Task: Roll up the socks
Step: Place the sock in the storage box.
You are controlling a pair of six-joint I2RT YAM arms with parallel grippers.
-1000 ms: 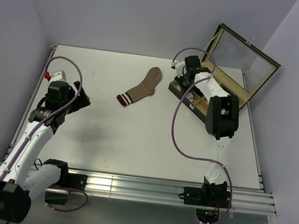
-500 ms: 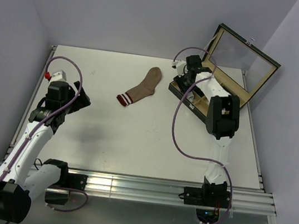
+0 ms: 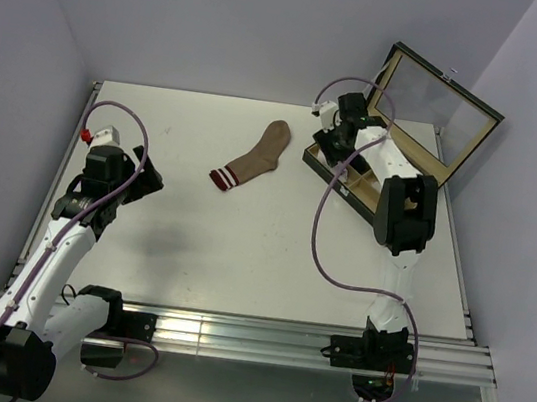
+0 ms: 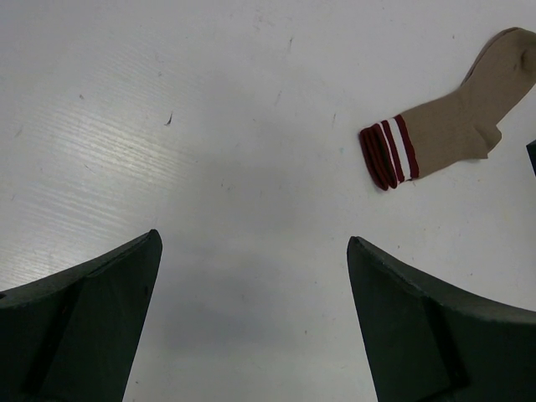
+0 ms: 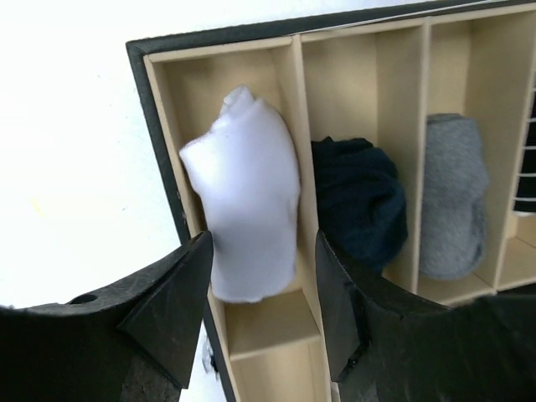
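The tan sock lies flat near the far edge of the surface, with its cuff toward the left pincer and its toe toward the nearer right pincer. Both pincers stand apart. The white sock sits rolled in the end compartment of the box.

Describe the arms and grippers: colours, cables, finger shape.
The left arm and right arm have white links with black joint housings. A purple cable loops along each. The left gripper and right gripper have dark, wedge-shaped fingers. A red knob sits by the left wrist.
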